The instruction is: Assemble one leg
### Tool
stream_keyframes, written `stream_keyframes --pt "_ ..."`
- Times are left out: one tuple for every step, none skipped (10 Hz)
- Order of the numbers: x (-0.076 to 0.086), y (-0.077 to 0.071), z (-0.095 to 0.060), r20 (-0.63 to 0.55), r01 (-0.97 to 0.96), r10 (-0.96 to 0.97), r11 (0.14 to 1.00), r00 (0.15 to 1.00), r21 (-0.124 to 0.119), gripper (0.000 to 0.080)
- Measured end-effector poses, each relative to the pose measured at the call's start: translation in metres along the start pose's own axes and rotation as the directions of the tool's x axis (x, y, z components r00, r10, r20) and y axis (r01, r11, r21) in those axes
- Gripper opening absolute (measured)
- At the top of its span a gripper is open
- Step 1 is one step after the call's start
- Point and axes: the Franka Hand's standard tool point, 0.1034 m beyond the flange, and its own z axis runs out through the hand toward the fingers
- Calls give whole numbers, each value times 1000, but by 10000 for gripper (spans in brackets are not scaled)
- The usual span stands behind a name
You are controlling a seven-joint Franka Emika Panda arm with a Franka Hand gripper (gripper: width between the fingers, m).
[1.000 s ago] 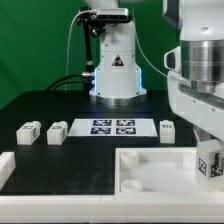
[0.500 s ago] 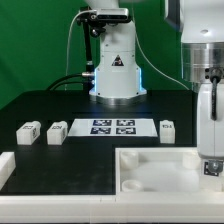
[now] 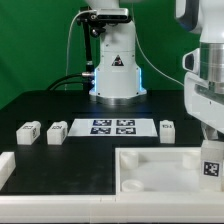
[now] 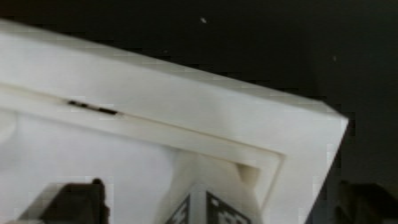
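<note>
The leg stands at the exterior view's right edge, in the right part of the tray, with its black-and-white tag facing the camera. It sits just under the arm, whose white bulk fills the upper right of that view. The hand looks open around the leg: in the wrist view two dark fingers stand either side of a tagged face, though only the top of this shows at the frame's edge. Below them that view takes in a corner of the tray with its raised rim and the black worktop beyond.

Three more legs lie on the worktop. Two are side by side towards the exterior view's left, and one is just right of the marker board. The board lies flat in front of the robot base. A white block sits at the exterior view's lower left edge, apart from the tray.
</note>
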Motion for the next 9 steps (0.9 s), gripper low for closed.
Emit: stream_keyframes --pt "1 0 0 0 78 -78 997 997 -1 649" --pt "1 0 0 -2 211 -211 977 977 0 649" --pt "5 1 1 -7 370 -370 929 929 -3 649" --pt "11 1 0 -12 525 -525 851 851 -8 649" --pt "19 -1 -4 -19 679 -679 734 734 -13 649" --pt "21 -5 -8 -27 749 -749 662 662 -20 649" --pt "17 -6 -8 -28 742 -742 670 670 -18 622" --pt "18 -6 -7 -28 726 -726 688 687 -18 622" --pt "18 -6 -7 -28 714 -715 699 699 -17 450"
